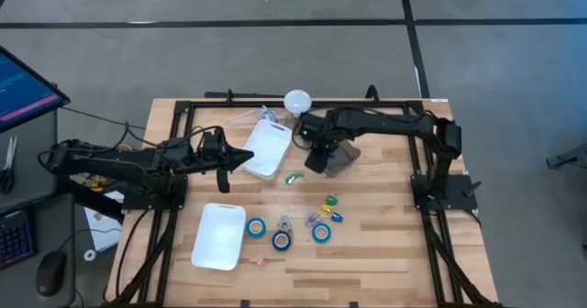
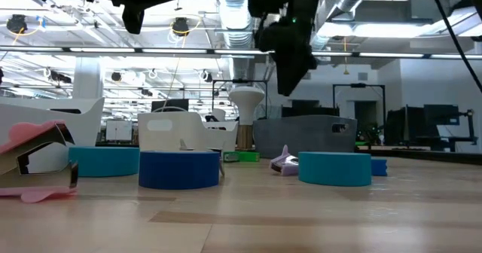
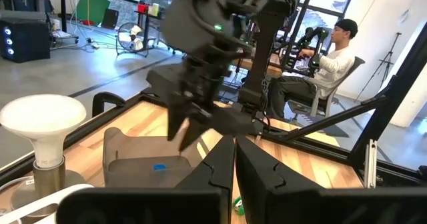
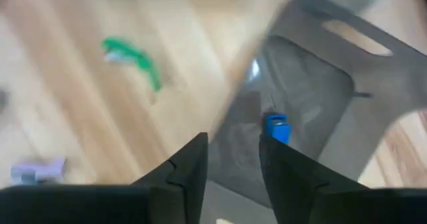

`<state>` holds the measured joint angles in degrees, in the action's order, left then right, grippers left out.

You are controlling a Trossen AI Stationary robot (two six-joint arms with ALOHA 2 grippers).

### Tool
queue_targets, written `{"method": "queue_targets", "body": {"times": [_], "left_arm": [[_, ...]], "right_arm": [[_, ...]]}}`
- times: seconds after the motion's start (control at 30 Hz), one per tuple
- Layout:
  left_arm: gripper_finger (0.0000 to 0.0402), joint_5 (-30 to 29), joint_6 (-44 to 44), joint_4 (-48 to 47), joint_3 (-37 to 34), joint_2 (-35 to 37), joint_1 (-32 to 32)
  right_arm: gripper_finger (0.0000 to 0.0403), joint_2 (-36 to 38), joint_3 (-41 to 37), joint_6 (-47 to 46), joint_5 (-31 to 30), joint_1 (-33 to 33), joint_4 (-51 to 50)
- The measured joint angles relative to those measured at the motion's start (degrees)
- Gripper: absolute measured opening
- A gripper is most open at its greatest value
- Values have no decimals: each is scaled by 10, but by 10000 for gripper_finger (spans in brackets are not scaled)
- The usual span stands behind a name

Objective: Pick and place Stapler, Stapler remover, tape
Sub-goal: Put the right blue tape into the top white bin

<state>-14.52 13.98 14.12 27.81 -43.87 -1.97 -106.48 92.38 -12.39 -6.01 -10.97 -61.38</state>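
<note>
Overhead, right gripper [image 1: 315,154] hangs above the grey tray [image 1: 341,159], fingers [image 4: 190,167] parted narrowly with nothing between them. A small blue object [image 4: 277,129], possibly a stapler, lies in the tray just below the fingertips. Green staple remover [image 1: 293,177] sits beside the tray on the wood. Three blue tape rolls [image 1: 256,226] lie well apart from this gripper. Left gripper [image 1: 240,160] waits over the white tray [image 1: 261,152], fingers closed.

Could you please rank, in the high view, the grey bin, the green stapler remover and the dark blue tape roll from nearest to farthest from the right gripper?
Measured from the right gripper, which hangs over the grey bin's edge:
1. Grey bin, directly beside and beneath it.
2. Green stapler remover, just off the bin toward the table's front.
3. Dark blue tape roll, far off near the front edge.
</note>
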Motion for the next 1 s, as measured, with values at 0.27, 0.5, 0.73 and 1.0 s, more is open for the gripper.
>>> {"method": "queue_targets", "body": {"times": [0.27,0.5,0.73,1.0], "left_arm": [[8,0,0,-3,0,0,0],[8,0,0,-4,0,0,0],[8,0,0,-7,0,0,0],[8,1,-2,-18,0,0,-24]], "right_arm": [[77,1,0,40,0,89,-14],[66,1,0,39,-3,145,-16],[65,6,0,3,-30,181,-24],[65,46,-16,-118,-176,233,-21]]}}
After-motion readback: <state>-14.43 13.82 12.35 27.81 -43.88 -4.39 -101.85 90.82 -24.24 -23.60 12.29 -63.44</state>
